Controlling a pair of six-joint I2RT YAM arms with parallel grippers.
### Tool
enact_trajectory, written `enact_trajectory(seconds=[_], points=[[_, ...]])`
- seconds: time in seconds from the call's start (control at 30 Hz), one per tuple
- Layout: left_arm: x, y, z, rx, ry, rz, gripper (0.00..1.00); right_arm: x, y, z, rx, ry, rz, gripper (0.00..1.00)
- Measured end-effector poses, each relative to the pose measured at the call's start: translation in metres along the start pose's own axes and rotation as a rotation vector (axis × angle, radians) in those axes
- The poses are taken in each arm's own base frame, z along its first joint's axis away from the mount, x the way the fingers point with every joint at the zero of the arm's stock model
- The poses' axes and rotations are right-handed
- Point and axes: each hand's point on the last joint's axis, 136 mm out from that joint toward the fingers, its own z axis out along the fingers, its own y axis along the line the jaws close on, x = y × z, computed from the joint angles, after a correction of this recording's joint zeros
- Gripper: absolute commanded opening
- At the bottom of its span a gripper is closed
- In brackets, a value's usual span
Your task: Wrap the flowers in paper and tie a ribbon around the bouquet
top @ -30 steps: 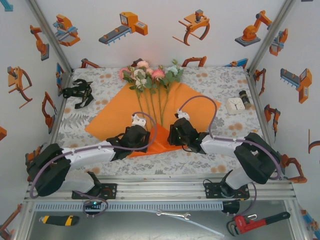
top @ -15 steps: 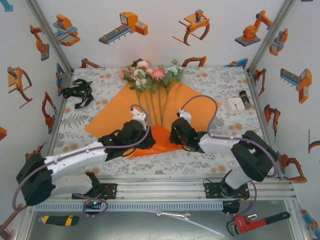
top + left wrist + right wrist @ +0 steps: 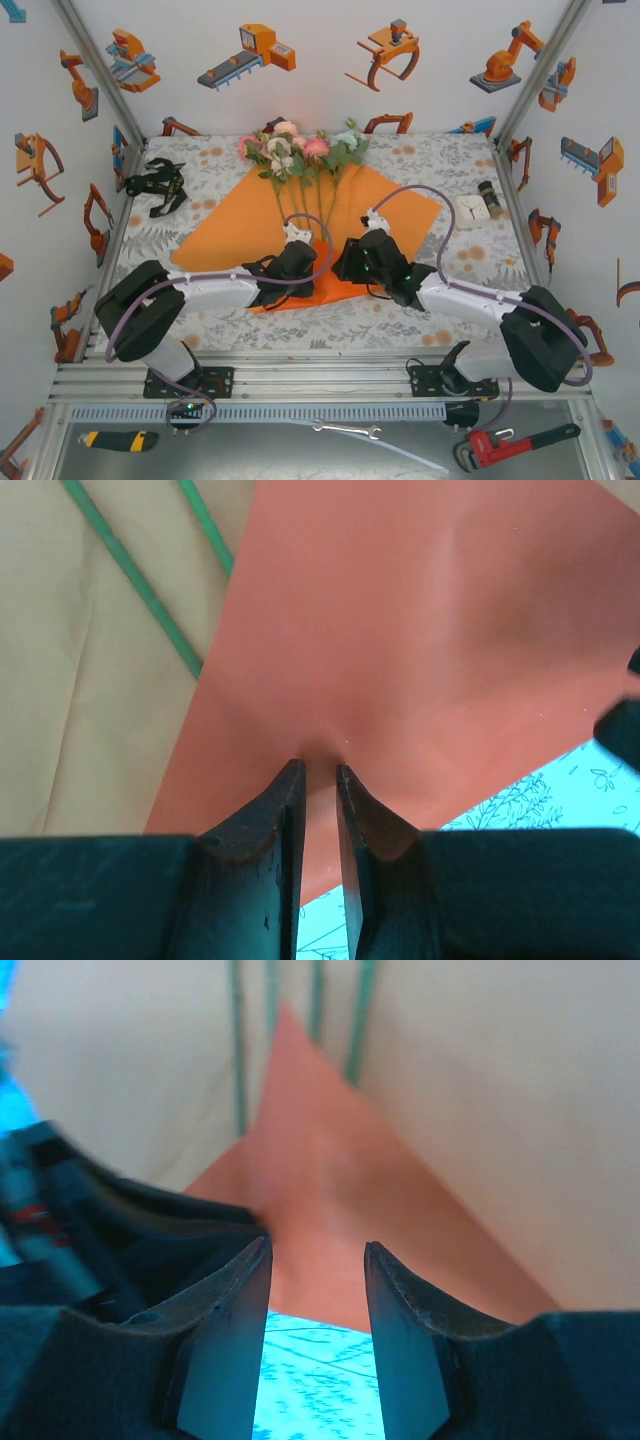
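Left arm moved inward, right arm lifted, left gripper [image 3: 318, 767] pinching folded paper [image 3: 420, 630] corner, right gripper [image 3: 316, 1250] parted alongside.

— Is the overhead view looking bright?
— Yes, even light is falling softly, barely casting shadows.
— And the wrist views?
— The right one is blurring at nine o'clock; the paper [image 3: 330, 1190] is washing out towards twelve.
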Motion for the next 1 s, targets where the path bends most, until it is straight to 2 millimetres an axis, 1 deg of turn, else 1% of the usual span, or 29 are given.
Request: enact_trajectory(seconds=[0.07,0.13,0.2,0.27,0.33,0.4,0.53,0.67,0.77,0.83,0.87,0.93,1.0], points=[[0.0,0.001,0.002,-0.008,-0.001,0.001,0.25,0.006,0.004,0.007,-0.03,0.023,0.06,0.39],[-0.001,0.003,0.002,-0.017,-0.008,0.001,0.25,0.015,0.001,0.016,-0.025,0.054,0.098,0.39],[-0.001,0.005,0.002,-0.026,-0.013,0.001,0.25,0.027,-0.008,0.024,0.003,0.09,0.121,0.39],[-0.001,0.008,0.001,-0.042,-0.014,0.0,0.25,0.037,-0.021,0.028,0.056,0.116,0.129,0.39],[-0.001,0.011,0.001,-0.061,-0.017,-0.004,0.25,0.043,-0.035,0.027,0.118,0.125,0.126,0.39],[-0.002,0.015,0.0,-0.077,-0.025,-0.01,0.25,0.044,-0.05,0.024,0.185,0.123,0.116,0.39],[-0.001,0.022,-0.004,-0.098,-0.039,-0.025,0.25,0.036,-0.075,0.013,0.289,0.086,0.093,0.4],[-0.002,0.023,-0.005,-0.093,-0.045,-0.032,0.28,0.026,-0.101,0.0,0.366,0.046,0.106,0.4],[-0.002,0.021,-0.007,-0.074,-0.04,-0.037,0.33,0.019,-0.126,-0.015,0.439,0.022,0.132,0.41],[-0.002,0.016,-0.011,-0.044,-0.034,-0.038,0.36,0.017,-0.137,-0.026,0.482,0.022,0.135,0.42],[-0.004,0.013,-0.013,-0.026,-0.035,-0.04,0.37,0.017,-0.139,-0.032,0.491,0.028,0.128,0.42],[-0.01,0.004,-0.023,0.022,-0.044,-0.045,0.38,0.013,-0.135,-0.041,0.48,0.022,0.111,0.42],[-0.018,-0.005,-0.036,0.069,-0.066,-0.053,0.38,0.004,-0.122,-0.051,0.452,0.003,0.088,0.43]])
